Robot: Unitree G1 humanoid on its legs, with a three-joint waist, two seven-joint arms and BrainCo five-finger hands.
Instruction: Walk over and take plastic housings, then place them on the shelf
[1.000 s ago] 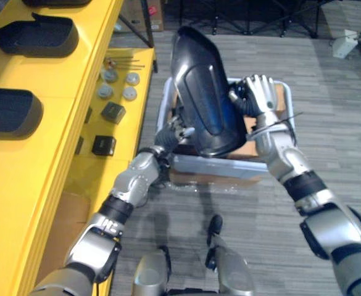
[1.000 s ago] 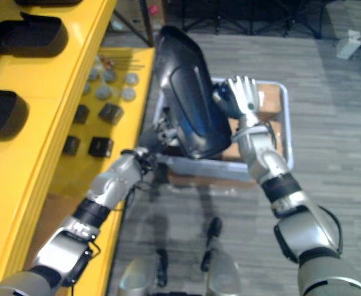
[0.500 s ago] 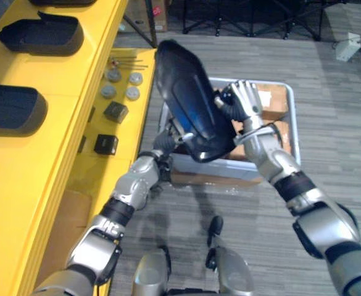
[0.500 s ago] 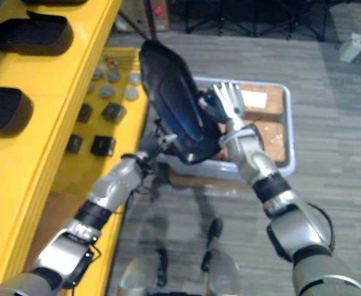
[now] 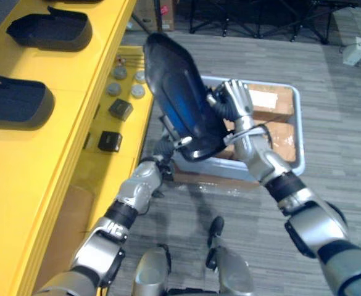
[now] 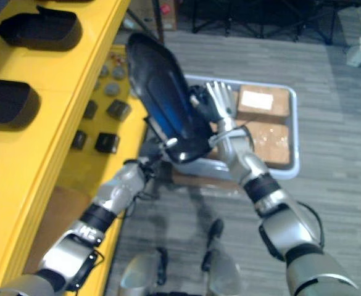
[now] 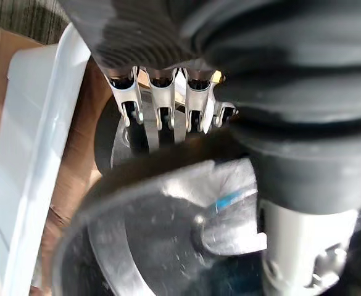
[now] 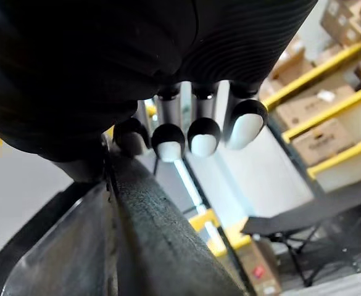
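A large dark glossy plastic housing (image 5: 177,98) is held upright and tilted between my two hands, above the floor beside the yellow shelf (image 5: 57,80). My left hand (image 5: 170,140) supports its lower end from below, fingers (image 7: 161,105) straight along the rim. My right hand (image 5: 234,102) grips its right edge. Two more dark housings (image 5: 50,29) (image 5: 13,105) lie on the shelf's top level at the left.
A pale grey bin (image 5: 298,132) with cardboard boxes (image 5: 269,98) inside stands on the grey floor behind the held housing. The shelf's lower level carries round grey discs (image 5: 124,86) and small black blocks (image 5: 120,109). Dark stands line the far floor.
Both hands have carried the housing left, from over the bin toward the shelf edge. The whole picture has also shifted, so the camera moved.
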